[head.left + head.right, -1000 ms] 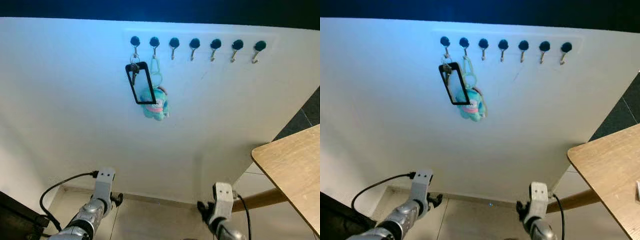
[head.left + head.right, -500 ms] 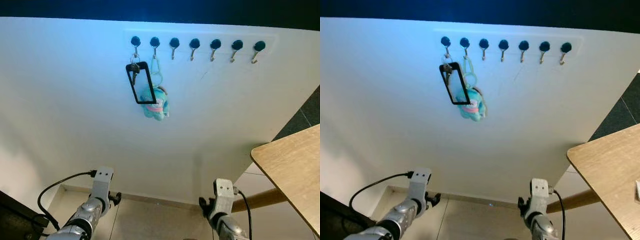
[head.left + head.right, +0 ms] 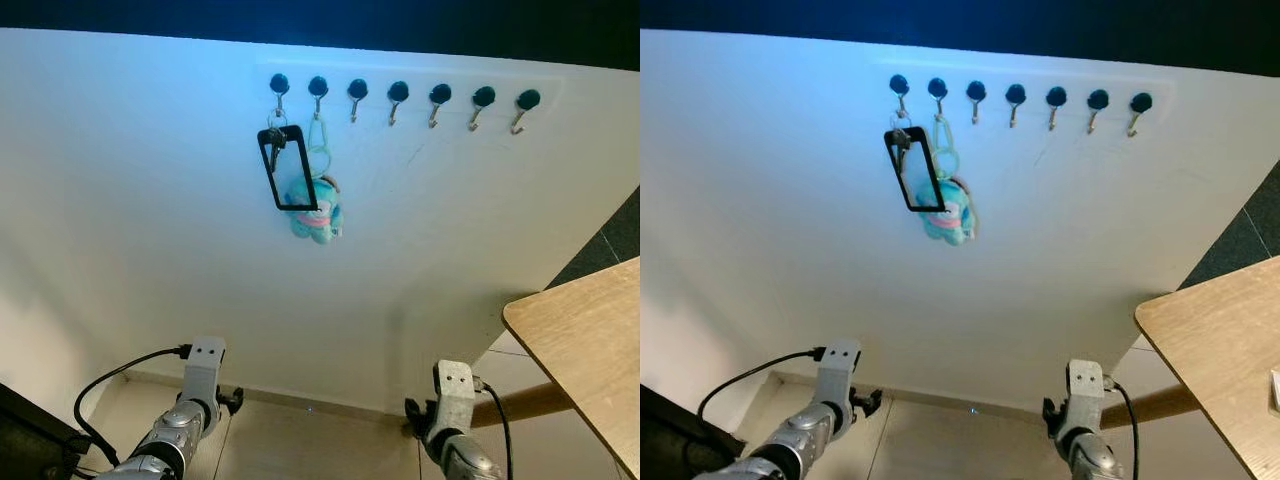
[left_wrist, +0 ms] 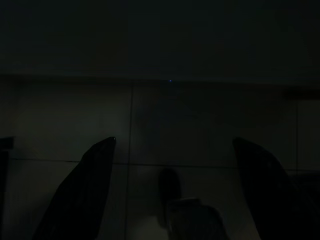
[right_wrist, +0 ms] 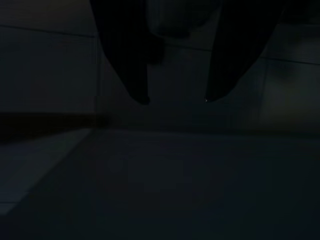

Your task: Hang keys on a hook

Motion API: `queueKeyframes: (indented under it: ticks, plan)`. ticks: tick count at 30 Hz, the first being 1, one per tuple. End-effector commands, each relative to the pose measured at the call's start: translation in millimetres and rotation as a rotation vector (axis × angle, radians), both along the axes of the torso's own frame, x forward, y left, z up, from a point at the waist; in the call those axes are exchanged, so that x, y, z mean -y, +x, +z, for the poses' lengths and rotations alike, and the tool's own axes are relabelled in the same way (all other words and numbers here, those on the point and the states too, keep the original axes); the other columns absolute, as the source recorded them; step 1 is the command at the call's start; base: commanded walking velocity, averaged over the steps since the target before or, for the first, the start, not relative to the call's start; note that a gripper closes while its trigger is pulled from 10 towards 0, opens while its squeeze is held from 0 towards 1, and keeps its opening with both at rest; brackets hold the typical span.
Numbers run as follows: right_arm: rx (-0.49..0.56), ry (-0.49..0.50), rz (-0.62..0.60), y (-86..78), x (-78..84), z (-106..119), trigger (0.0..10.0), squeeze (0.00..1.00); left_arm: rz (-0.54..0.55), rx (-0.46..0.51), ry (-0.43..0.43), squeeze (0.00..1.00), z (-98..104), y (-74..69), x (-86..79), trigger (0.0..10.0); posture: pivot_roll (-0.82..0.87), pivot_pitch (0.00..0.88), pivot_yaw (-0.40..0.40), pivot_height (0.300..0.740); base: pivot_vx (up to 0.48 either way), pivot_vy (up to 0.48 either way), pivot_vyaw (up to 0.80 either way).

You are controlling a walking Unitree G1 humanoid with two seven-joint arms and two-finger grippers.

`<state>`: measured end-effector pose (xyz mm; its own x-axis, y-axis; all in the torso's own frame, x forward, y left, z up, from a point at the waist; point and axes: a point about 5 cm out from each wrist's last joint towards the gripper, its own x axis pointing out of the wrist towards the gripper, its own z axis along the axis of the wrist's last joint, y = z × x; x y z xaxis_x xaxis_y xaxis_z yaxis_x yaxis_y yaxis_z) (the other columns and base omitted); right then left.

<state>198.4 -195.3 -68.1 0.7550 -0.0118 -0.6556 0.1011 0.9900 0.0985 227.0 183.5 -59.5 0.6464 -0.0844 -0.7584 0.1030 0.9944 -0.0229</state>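
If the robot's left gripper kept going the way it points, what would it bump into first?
Probably the tiled floor. In the dark left wrist view, the left gripper has its fingers apart, pointing down at floor tiles. A dim shape lies low between the fingers; what it is cannot be told.

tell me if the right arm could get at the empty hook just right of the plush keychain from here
Probably yes, with a high reach: the right gripper hangs low near the floor, the third hook is bare, and only open wall lies between them.

Seen in deep shade, the left gripper point(image 4: 172, 145) hangs with its two black fingers point(image 4: 82, 192) spread wide apart over a dim tiled floor point(image 4: 200, 125) beyond the fingertips.
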Motion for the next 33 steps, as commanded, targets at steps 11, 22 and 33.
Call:
queueKeyframes:
  ticks: [11, 22, 33]
  plan:
    - [0.004, 0.001, -0.008, 5.2, -5.5, 1.5, 10.0, 0.0, -0.001, -0.016, 0.041, 0.0, -0.8, -0.8, -2.9, 10.0, 0.02, 0.0, -0.019, 0.74, 0.0, 0.0, 0.0]
    - [0.002, -0.004, -0.009, 7.4, -6.7, 2.1, 10.0, 0.0, -0.003, 0.006, 0.035, 0.04, 3.3, 5.2, -2.5, 10.0, 0.03, 0.0, -0.013, 0.74, 0.0, 0.0, 0.0]
    - [-0.007, -0.01, -0.035, 1.3, 0.0, 0.0, 10.0, 0.0, 0.037, 0.013, 0.019, 1.0, 2.8, 4.0, -4.7, 10.0, 0.02, 0.016, -0.012, 0.74, 0.0, 0.0, 0.0]
